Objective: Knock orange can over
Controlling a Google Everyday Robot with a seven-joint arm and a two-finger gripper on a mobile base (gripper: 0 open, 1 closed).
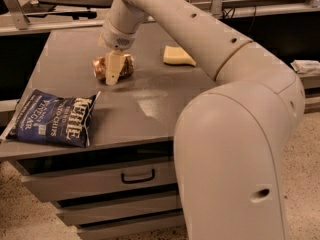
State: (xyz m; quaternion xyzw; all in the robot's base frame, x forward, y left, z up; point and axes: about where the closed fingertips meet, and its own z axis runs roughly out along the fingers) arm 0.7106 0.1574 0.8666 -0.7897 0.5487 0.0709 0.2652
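The orange can [100, 68], shiny orange-brown, sits toward the back left of the grey table [150, 104]. It looks low and wide, as if lying on its side with its length running left to right. My gripper [113, 75] comes down from the arm above and stands right in front of the can's middle, touching or nearly touching it. The gripper hides the can's centre.
A yellow sponge [178, 56] lies to the right of the can at the back. A blue chip bag [52, 118] lies flat at the front left corner. My arm's large body [235, 149] fills the right foreground. Drawers [100, 176] are under the table.
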